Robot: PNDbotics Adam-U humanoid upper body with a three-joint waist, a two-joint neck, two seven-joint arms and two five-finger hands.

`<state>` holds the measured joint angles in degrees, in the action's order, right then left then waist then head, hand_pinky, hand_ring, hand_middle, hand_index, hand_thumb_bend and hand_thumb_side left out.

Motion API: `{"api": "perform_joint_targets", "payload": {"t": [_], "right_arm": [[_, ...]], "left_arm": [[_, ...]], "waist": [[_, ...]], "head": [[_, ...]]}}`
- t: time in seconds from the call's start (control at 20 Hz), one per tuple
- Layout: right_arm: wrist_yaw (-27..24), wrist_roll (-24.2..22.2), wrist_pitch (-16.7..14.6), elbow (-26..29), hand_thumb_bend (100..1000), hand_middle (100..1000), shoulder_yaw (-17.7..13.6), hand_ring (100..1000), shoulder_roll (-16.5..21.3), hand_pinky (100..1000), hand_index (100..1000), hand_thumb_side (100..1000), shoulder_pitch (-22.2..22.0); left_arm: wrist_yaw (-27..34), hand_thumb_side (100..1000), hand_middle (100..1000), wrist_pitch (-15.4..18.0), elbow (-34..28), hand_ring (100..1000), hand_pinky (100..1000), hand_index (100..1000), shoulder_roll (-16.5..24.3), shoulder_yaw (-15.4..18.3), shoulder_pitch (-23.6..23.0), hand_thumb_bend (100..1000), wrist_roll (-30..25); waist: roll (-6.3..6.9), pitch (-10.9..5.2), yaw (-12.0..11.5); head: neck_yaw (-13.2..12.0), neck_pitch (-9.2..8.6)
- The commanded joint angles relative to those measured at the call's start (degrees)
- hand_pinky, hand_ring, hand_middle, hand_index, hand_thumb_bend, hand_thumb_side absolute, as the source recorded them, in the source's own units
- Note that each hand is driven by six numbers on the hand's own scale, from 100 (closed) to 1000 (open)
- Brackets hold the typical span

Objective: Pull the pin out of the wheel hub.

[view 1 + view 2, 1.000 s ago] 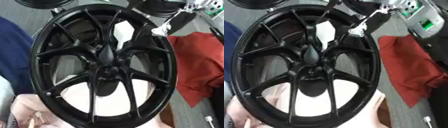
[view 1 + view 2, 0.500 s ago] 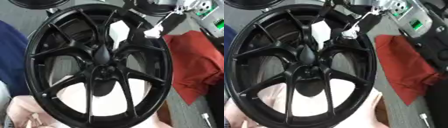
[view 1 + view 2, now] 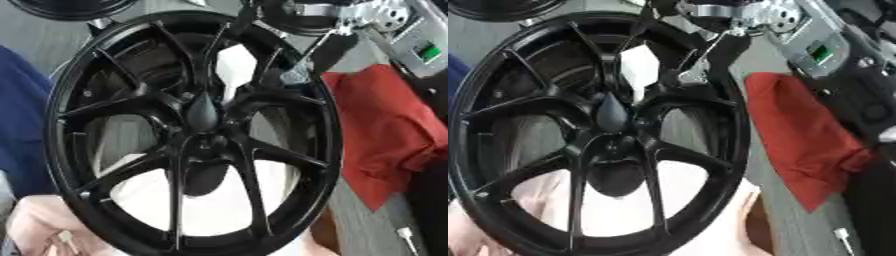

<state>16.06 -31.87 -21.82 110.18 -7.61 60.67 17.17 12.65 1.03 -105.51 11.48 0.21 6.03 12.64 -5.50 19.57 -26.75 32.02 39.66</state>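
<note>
A large black wheel (image 3: 188,135) with thin spokes lies flat and fills the view. At its hub sits a black teardrop-shaped pin (image 3: 201,112), pointing up. Something white (image 3: 234,67) shows through the spokes just above the pin. My right hand (image 3: 325,52) comes in from the upper right on a silver-jointed arm (image 3: 350,12). It reaches over the rim's upper right edge, with its dark tip near the spokes to the right of the white thing and apart from the pin. A person's hand (image 3: 35,225) is at the wheel's lower left rim.
A red cloth (image 3: 385,135) lies to the right of the wheel. My right arm's grey housing, with a green part (image 3: 820,52), shows at the upper right. Another black rim (image 3: 70,7) shows at the top left. A blue sleeve (image 3: 17,125) is at the left edge.
The whole picture has shifted, so the camera moved. My right hand has come down a little, over the rim's upper right edge.
</note>
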Motion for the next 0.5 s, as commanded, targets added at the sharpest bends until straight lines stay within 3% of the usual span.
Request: {"api": "perform_joint_targets", "payload": {"t": [0.05,0.5], "right_arm": [[2.8,0.8,0.6,1.6,399,793,-0.4,845,1.1,825,876,470,0.9],[5.8,-0.3,2.7,3.1,376,778,-0.4,830,1.1,807,872,498,1.1]], "left_arm": [[0.3,549,520,0.1,-0.5,573,679,733,0.2,-0.1,0.5,342,-0.4],[0.6,549,519,0.1,-0.3,573,680,732,0.0,-0.4,0.7,344,-0.7]], "waist": [[0.06,-0.73,-0.1],[-0.20,-0.35,-0.7]], "head": [[0.8,-0.64],[1.9,-0.69]]}}
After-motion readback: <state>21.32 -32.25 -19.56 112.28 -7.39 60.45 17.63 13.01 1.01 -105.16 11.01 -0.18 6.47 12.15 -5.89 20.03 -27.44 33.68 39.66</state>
